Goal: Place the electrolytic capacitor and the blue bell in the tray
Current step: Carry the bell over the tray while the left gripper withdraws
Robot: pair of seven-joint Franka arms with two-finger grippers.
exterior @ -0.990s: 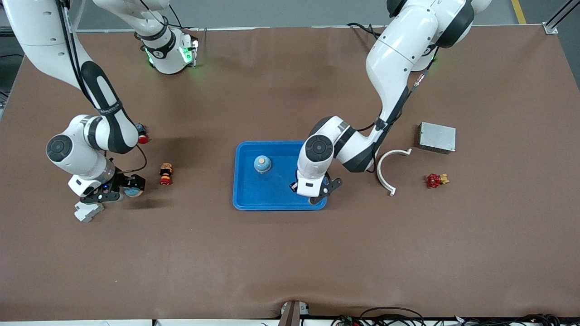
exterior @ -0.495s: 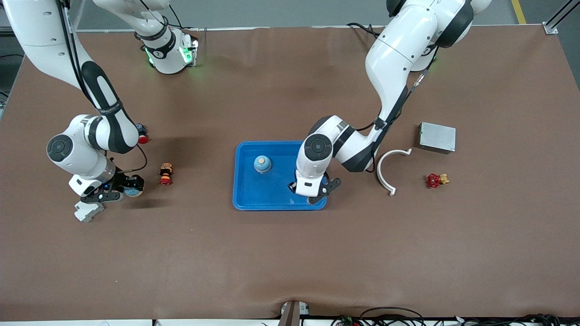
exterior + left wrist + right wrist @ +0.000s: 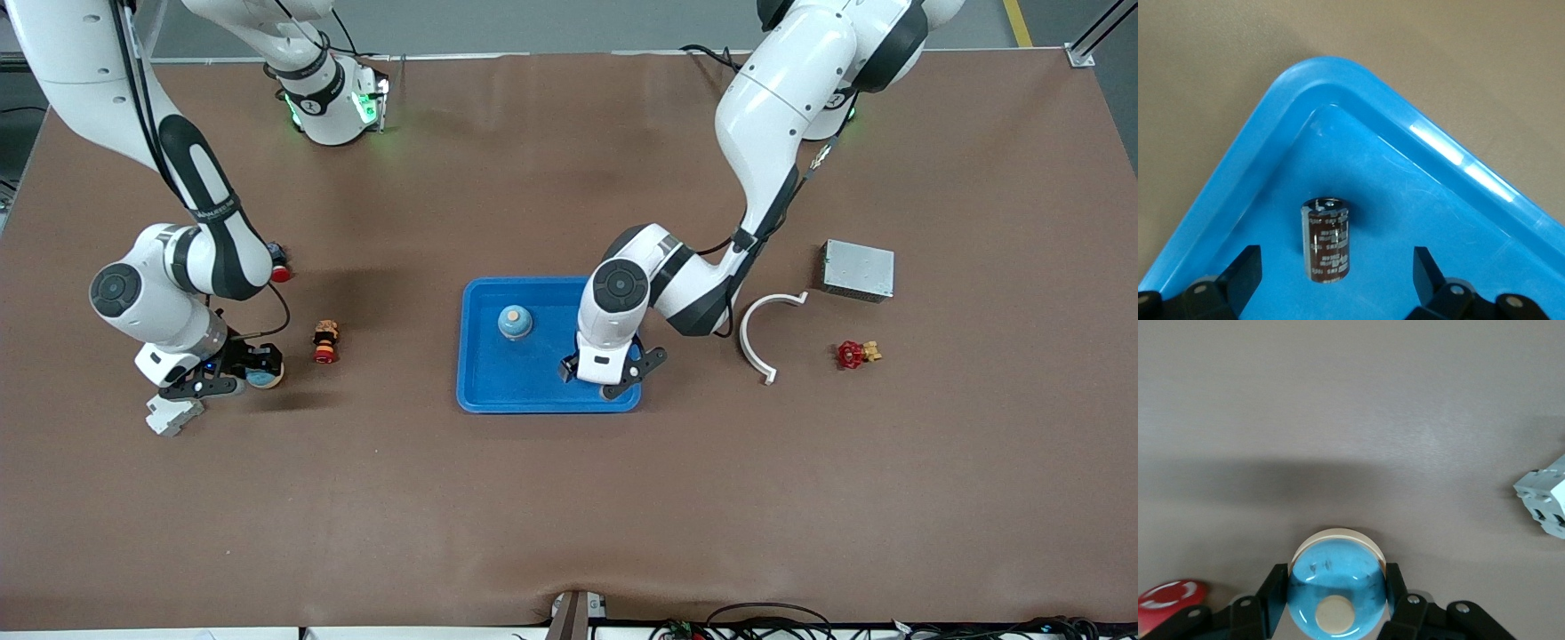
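Observation:
The blue tray (image 3: 498, 391) lies at the table's middle. A blue bell (image 3: 515, 321) with a cream knob sits in it. My left gripper (image 3: 612, 378) is low over the tray's corner toward the left arm's end, open. In the left wrist view (image 3: 1335, 283) the brown electrolytic capacitor (image 3: 1327, 239) rests on the tray floor (image 3: 1418, 200) between the spread fingers, touching neither; the front view hides it. My right gripper (image 3: 249, 375) is shut on a second blue bell (image 3: 263, 377) close to the table; in the right wrist view (image 3: 1336, 603) the bell (image 3: 1336, 583) fills the jaws.
A red and yellow button part (image 3: 325, 341) lies beside the right gripper, a grey-white block (image 3: 173, 414) just nearer the camera, a red button (image 3: 279, 272) farther. Toward the left arm's end lie a white curved piece (image 3: 753, 359), a grey metal box (image 3: 857, 269) and a red valve (image 3: 853, 354).
My left gripper has shifted a little across the tray toward the right arm's end. The right gripper and its bell have barely moved.

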